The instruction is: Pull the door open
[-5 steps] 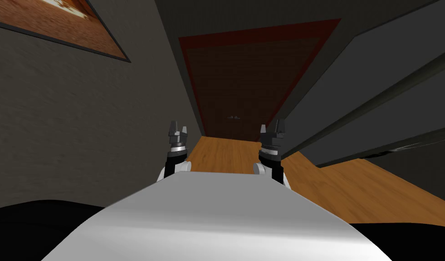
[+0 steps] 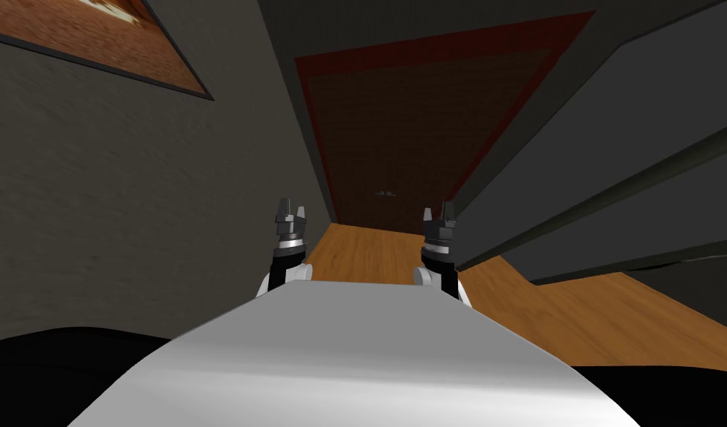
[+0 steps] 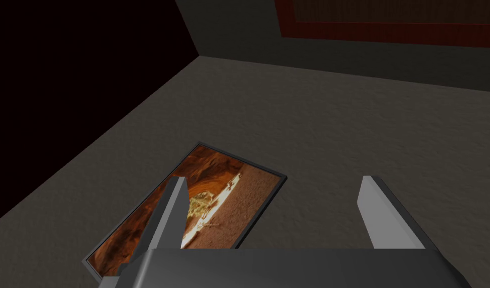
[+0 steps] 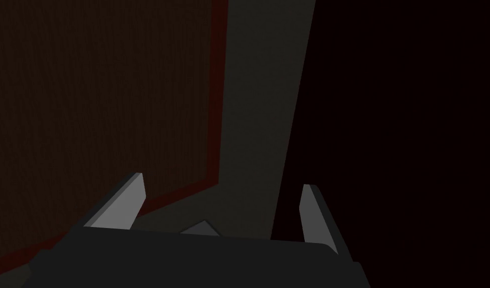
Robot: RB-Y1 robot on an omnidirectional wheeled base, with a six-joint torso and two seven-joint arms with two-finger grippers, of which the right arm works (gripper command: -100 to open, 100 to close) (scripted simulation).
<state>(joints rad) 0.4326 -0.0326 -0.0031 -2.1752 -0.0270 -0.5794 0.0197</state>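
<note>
**Down a narrow passage: dark door ahead, both grippers spread**

At the left hand, the left fingers [image 3: 175, 210] stand wide apart, two pale blades rising from the dark gripper body. The right fingers [image 4: 316, 215] are spread about as widely.

In the head view, the left gripper [image 2: 290, 211] and the right gripper [image 2: 440, 213] are raised side by side, both pointing toward the far end of the passage.

The door [image 2: 406, 126] stands there, straight ahead and well apart from both grippers. It is a dark brown panel inside a dull red frame. A small pale fitting [image 2: 383, 193] sits on the panel close above the floor line, too small to make out.

In the right wrist view, the door's red edge runs beside a strip of grey wall [image 4: 258, 125], with a black area [image 4: 413, 125] beyond it.

An orange-brown wooden floor [image 2: 369, 252] runs from between the grippers to the foot of the door.

The grey left wall [image 2: 132, 193] passes close by the left gripper and carries a framed picture [image 2: 95, 37] in orange and brown tones. The grey right wall [image 2: 621, 133], crossed by a darker band, lies close beside the right gripper.
</note>
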